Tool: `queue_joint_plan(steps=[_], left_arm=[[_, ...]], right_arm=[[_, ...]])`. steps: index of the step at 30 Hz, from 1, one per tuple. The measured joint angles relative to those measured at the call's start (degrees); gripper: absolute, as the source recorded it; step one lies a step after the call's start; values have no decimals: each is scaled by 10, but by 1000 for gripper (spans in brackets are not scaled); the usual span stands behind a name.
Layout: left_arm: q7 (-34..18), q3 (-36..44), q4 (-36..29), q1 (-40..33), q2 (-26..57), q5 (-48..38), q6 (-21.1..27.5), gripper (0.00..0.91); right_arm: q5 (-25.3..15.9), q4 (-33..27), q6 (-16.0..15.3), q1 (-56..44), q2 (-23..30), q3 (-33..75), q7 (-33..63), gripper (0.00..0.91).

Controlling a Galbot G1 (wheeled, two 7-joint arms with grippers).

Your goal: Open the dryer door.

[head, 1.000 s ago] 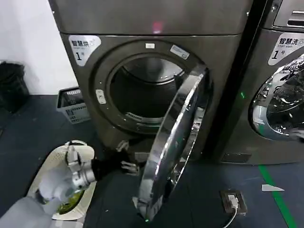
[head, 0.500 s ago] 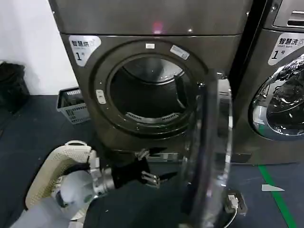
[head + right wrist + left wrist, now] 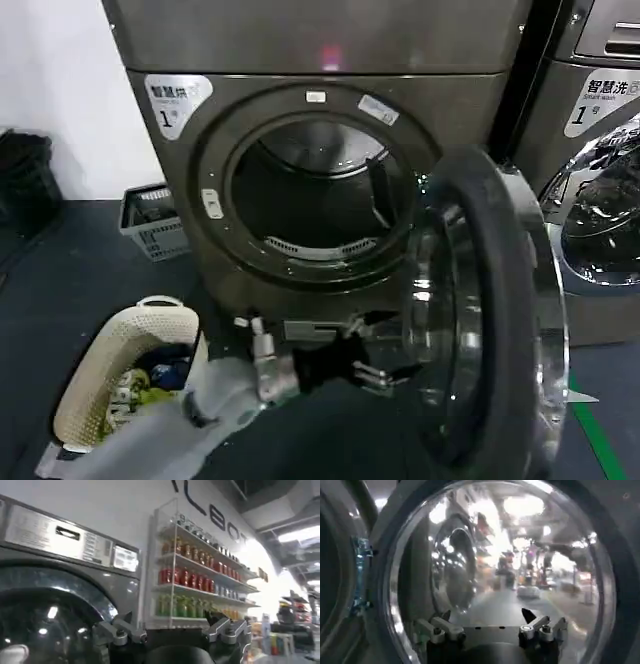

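Dryer door (image 3: 490,320) swung wide, inner glass prob. facing left claw (image 3: 385,372).

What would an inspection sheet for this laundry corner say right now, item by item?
Surface: dark floor in front of the machines.
Job's things: dryer door swung wide open on its right-hand hinge; drum opening exposed.
Clutter: white laundry basket holding clothes at lower left; grey crate against the wall.
Grippers: left gripper low in front of the dryer, fingers open, at the door's inner glass, holding nothing; right gripper open, facing the neighbouring machine and a shelf of bottles.
Cables: nothing seen.
Surroundings: white wall on the left; green floor line on the right.
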Motion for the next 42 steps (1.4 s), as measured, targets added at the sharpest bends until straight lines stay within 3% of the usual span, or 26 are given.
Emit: queue_joint_plan(steps=[20,42], left_arm=[[-17,107,91,-79,-102,-1,12,907],[-67,140,225,-151,-249,16,-7,907]], right_arm=[[3,4,-23,-28,-4,64,22,907],[26,11,-40,-44,-17,85,30,907]])
